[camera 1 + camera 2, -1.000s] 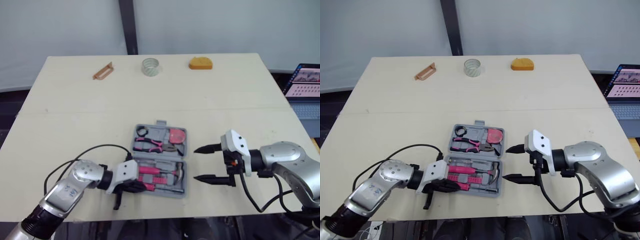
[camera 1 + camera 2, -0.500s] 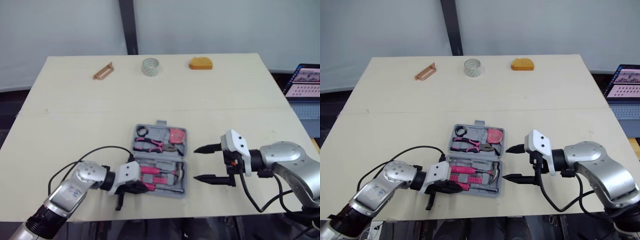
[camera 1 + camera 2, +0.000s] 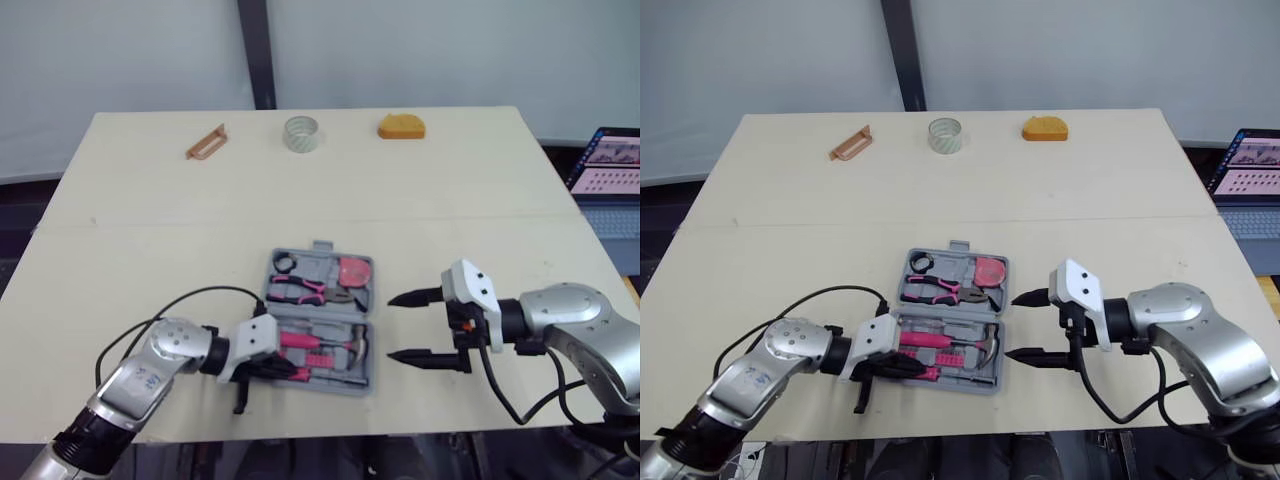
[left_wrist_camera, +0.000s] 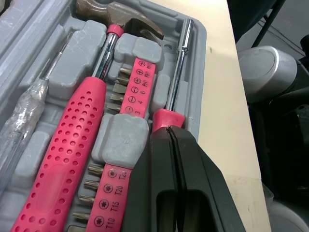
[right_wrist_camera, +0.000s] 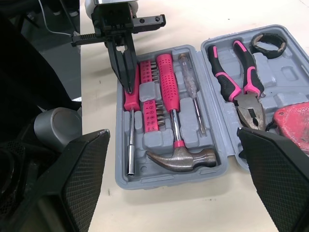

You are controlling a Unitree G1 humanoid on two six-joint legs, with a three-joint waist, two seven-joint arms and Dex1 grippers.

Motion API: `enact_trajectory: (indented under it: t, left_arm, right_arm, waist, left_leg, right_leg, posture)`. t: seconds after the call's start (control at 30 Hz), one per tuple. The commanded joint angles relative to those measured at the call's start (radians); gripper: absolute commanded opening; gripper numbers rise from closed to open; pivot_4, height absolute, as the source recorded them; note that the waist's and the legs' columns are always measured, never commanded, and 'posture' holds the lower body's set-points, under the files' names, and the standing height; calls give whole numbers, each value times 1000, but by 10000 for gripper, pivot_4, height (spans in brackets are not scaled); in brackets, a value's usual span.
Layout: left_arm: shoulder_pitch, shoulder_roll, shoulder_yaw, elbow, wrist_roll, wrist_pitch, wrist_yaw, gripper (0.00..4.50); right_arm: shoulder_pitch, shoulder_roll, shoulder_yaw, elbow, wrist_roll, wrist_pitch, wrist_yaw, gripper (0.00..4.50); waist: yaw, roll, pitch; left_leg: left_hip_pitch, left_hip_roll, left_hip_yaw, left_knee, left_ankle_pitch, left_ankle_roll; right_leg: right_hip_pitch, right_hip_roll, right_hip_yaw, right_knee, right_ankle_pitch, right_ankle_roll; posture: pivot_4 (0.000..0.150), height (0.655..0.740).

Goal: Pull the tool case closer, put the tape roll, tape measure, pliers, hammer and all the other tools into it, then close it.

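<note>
The grey tool case (image 3: 368, 330) lies open near the table's front edge. Its far half holds pink pliers (image 3: 300, 290), a small black ring and a red tape measure (image 3: 354, 271). The near half holds the hammer (image 5: 176, 145), a bit strip and a pink-handled driver (image 4: 166, 116). My left gripper (image 4: 169, 130) is shut, its tips resting on that driver's handle at the case's front left (image 3: 280, 370). To the right of the case my right gripper (image 3: 392, 326) stands open and holds nothing. The tape roll (image 3: 301, 133) sits at the far edge.
An orange block (image 3: 401, 126) and a brown flat tool (image 3: 205, 142) lie along the table's (image 3: 150, 250) far edge beside the tape roll. A laptop (image 3: 610, 160) stands off the table to the right. A black cable loops from my left arm over the table.
My left arm has shifted slightly at the case's front left, and its fingers are still shut. The case, the tools and my right arm have not moved.
</note>
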Motion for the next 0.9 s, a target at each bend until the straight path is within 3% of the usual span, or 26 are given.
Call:
enact_trajectory:
  t: [0.03, 0.9]
  left_arm:
    - [6, -2, -11, 5, 13, -20, -1, 490]
    - [23, 26, -69, 38, 108, -97, -5, 490]
  right_arm:
    - [-9, -3, -24, -15, 11, -7, -1, 45000]
    - [-16, -3, -24, -5, 2, -12, -4, 45000]
  waist:
    - [0, 0, 0]
    - [0, 1, 0]
  left_leg:
    - [0, 0, 0, 0, 0, 0]
    - [0, 0, 0, 0, 0, 0]
  right_leg:
    - [0, 0, 0, 0, 0, 0]
    - [0, 0, 0, 0, 0, 0]
  posture:
    - [1500, 7400]
    - [1500, 7400]
